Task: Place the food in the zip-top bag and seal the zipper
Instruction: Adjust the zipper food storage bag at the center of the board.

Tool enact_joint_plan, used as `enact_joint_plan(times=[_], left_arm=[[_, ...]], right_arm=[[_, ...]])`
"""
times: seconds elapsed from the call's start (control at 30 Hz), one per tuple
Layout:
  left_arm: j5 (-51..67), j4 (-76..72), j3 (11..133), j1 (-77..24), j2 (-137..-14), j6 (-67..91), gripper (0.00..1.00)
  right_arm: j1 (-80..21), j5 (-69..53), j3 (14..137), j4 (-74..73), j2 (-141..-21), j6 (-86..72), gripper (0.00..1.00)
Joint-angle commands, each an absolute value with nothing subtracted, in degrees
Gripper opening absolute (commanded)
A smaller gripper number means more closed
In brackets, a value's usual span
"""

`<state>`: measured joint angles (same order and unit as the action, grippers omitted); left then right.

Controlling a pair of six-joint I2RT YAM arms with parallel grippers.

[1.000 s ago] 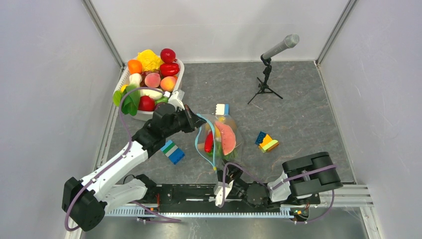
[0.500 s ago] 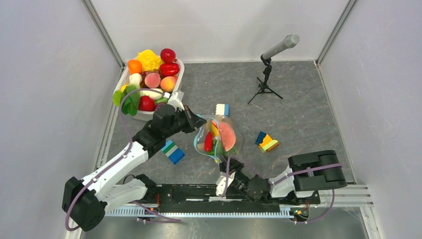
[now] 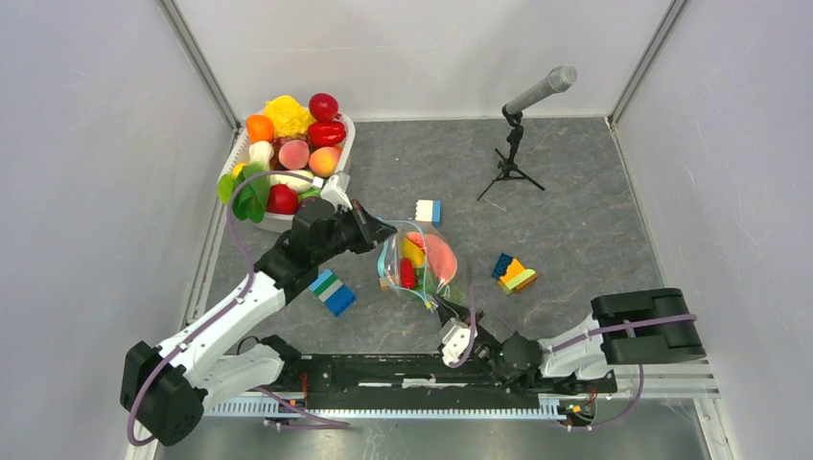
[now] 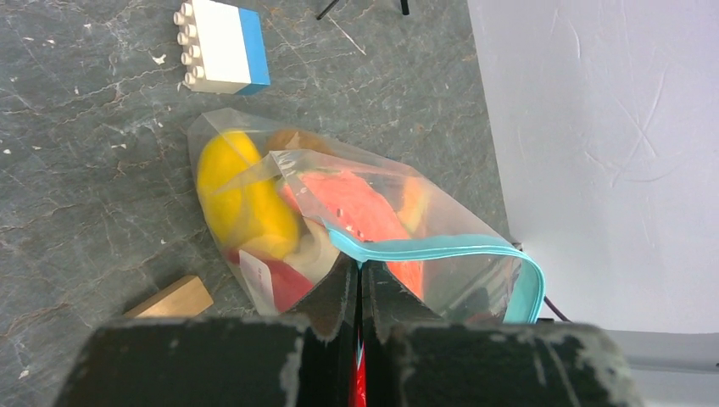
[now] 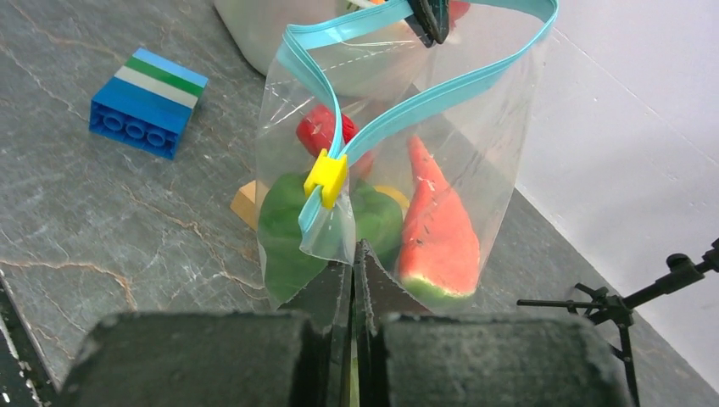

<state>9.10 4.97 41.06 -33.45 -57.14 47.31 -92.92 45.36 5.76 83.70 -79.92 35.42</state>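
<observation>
The clear zip-top bag (image 3: 422, 264) sits mid-table, held up between both grippers. Inside it is food: a watermelon slice (image 5: 437, 229), a green pepper (image 5: 284, 242), a red piece (image 5: 316, 131) and a yellow fruit (image 4: 242, 195). The light-blue zipper (image 5: 424, 97) forms an open loop with a yellow slider (image 5: 326, 176) at its near end. My left gripper (image 4: 360, 264) is shut on the zipper strip at the bag's far end (image 3: 381, 235). My right gripper (image 5: 352, 248) is shut on the bag's plastic just below the slider (image 3: 445, 309).
A white tub (image 3: 349, 132) heaped with more toy food stands back left. A white-blue block (image 3: 428, 210), a blue-green-white block (image 3: 333, 292), a multicoloured block (image 3: 515, 273) and a tan cube (image 4: 174, 298) lie round the bag. A microphone stand (image 3: 513, 158) is at the back.
My right gripper has gone from open to shut on the bag's near end, and it has risen a little. The bag's mouth has opened a little wider. The left gripper kept its hold.
</observation>
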Motion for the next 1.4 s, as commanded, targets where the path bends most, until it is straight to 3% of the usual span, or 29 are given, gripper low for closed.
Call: enact_joint_plan(times=[0.0, 0.1, 0.37, 0.8, 0.9, 1.03, 1.1, 1.37], left_arm=[[7.9, 0.3, 42.3, -33.1, -56.3, 50.9, 0.02], [7.1, 0.4, 42.3, -33.0, -55.7, 50.4, 0.02], [2.5, 3.3, 43.9, -32.4, -55.1, 48.1, 0.06], [0.4, 8.5, 49.3, -32.3, -54.8, 40.2, 0.23], [0.7, 10.0, 50.2, -32.3, -54.7, 38.2, 0.34], [1.1, 12.1, 51.2, -32.3, -54.2, 34.4, 0.61], [1.3, 12.3, 51.2, -32.3, -53.6, 32.7, 0.69], [2.8, 12.5, 51.6, -32.3, -53.6, 25.1, 0.86]], right_arm=[[-92.7, 43.9, 5.0, 102.8, -76.8, 32.0, 0.00], [-91.5, 42.2, 2.9, 99.7, -72.1, 27.5, 0.00], [-86.6, 33.3, 2.6, 73.0, -53.5, 16.9, 0.00], [-78.1, 27.8, 1.0, 51.0, -38.1, 7.4, 0.00], [-75.4, 27.0, 1.3, 48.0, -36.4, 5.5, 0.00], [-71.5, 25.7, 2.0, 43.9, -33.8, 4.4, 0.00], [-69.7, 25.5, 2.8, 40.0, -32.1, 4.3, 0.00], [-62.4, 21.9, 2.7, 31.4, -28.5, 0.5, 0.00]])
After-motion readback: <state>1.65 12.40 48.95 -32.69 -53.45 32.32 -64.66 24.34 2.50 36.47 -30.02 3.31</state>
